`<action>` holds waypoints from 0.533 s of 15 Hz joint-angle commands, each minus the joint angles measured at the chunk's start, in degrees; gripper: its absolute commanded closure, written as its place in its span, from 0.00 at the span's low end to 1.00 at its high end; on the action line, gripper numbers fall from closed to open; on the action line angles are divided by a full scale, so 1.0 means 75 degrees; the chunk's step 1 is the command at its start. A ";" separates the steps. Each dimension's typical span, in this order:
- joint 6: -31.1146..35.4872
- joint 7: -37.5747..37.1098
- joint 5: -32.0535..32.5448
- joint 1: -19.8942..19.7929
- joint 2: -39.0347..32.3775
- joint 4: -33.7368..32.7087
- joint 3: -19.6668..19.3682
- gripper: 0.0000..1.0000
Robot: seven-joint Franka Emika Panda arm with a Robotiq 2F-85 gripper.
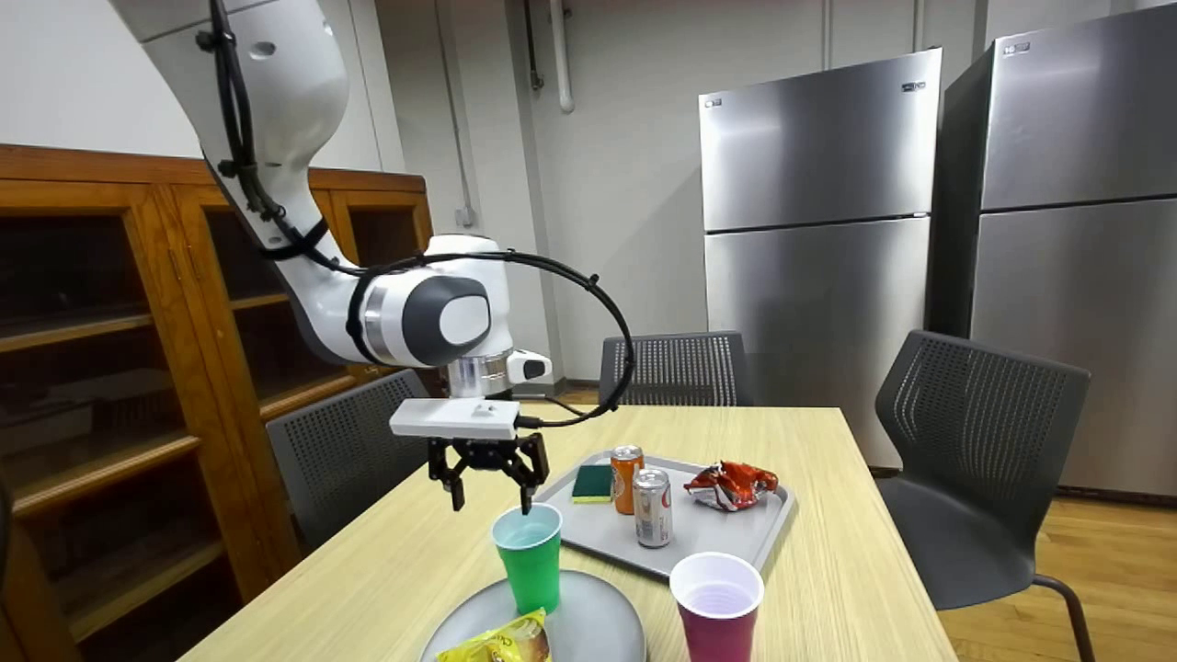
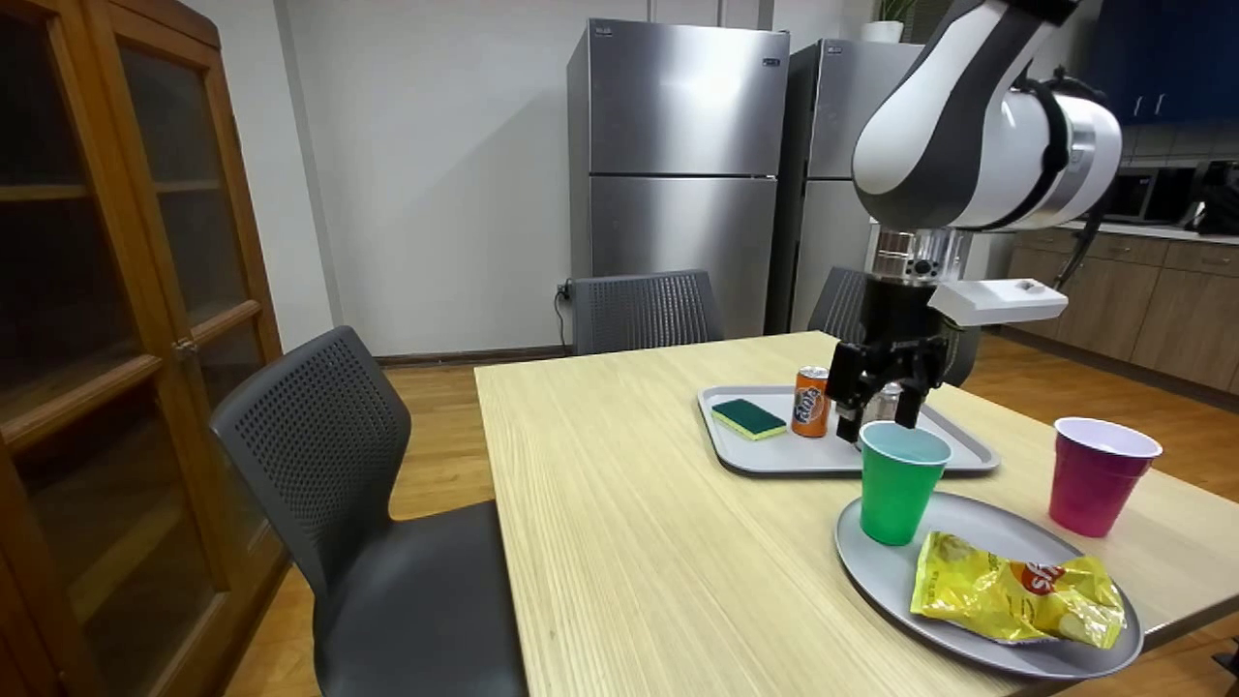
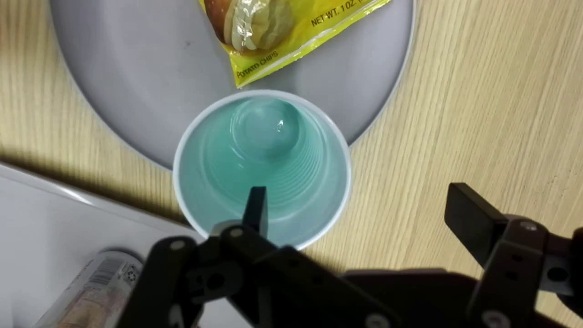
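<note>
My gripper (image 1: 492,505) hangs above the table with its fingers spread and nothing between them. The nearest thing is an upright green cup (image 1: 531,575) with a pale rim, standing on a round grey plate (image 2: 876,581). In the wrist view one of the fingers (image 3: 256,209) overlaps the mouth of the cup (image 3: 273,177). The other finger reaches over bare wood, so the gap of the gripper (image 3: 358,193) lies mostly beside the cup. A yellow potato chips bag (image 2: 1016,590) shares the plate. Whether a fingertip touches the cup's rim I cannot tell.
A grey tray (image 1: 602,542) behind the cup carries an orange can (image 1: 626,478), a silver can (image 1: 653,506), a green-and-yellow sponge (image 2: 748,418) and a crumpled red bag (image 1: 733,485). Beside the plate stands a purple cup (image 2: 1099,484). Dark chairs (image 2: 319,484) surround the table.
</note>
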State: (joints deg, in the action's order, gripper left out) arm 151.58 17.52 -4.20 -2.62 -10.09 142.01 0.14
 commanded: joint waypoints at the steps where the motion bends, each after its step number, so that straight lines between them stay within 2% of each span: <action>1: 0.0293 0.0225 -0.0175 -0.0090 -0.0395 -0.0202 0.0220 0.00; 8: 0.0590 0.0196 -0.0084 -0.0208 -0.0804 -0.0303 0.0310 0.00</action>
State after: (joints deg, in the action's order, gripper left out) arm 155.04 17.54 -4.31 -2.72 -14.91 140.73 1.14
